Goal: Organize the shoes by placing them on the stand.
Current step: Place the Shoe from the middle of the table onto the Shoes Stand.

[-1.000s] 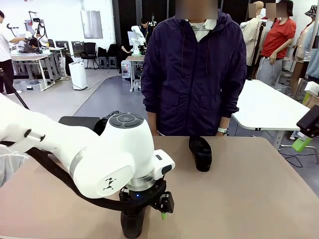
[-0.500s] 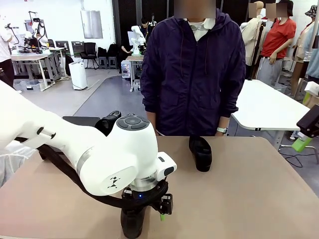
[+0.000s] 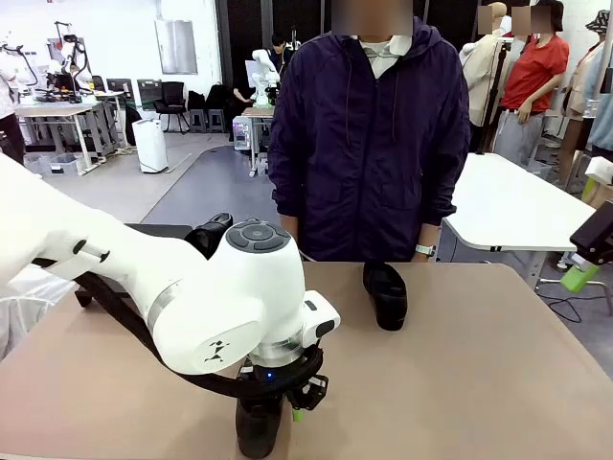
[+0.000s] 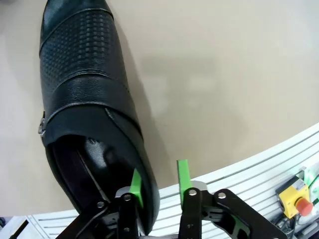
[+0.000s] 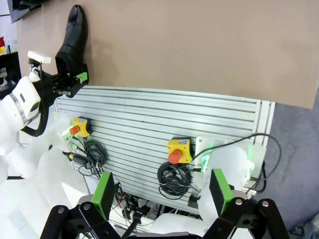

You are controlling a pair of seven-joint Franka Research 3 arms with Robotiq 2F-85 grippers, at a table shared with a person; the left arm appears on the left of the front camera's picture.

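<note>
A black glossy shoe [image 4: 84, 99] [image 3: 259, 433] lies near the table's front edge, also seen under my left wrist. My left gripper [image 4: 158, 177] straddles its heel-side wall, with one green pad [image 4: 135, 186] inside the opening and the other outside. A thin gap still shows at the outer pad. A second shoe [image 3: 385, 295] lies at the far side, in front of the person. The stand [image 3: 144, 231] is at the far left, mostly hidden by my left arm. My right gripper [image 5: 162, 194] hangs open off the table's right side with nothing between its fingers.
The person stands at the far edge with arms down. A dark shoe-like shape [image 3: 213, 233] sits at the stand's right end. In the right wrist view, a slatted aluminium base [image 5: 164, 119] with yellow stop buttons lies below the table's front edge.
My left gripper's jaws have narrowed around the near shoe's heel wall. The left arm shifted slightly. The far shoe and the right gripper have not moved.
</note>
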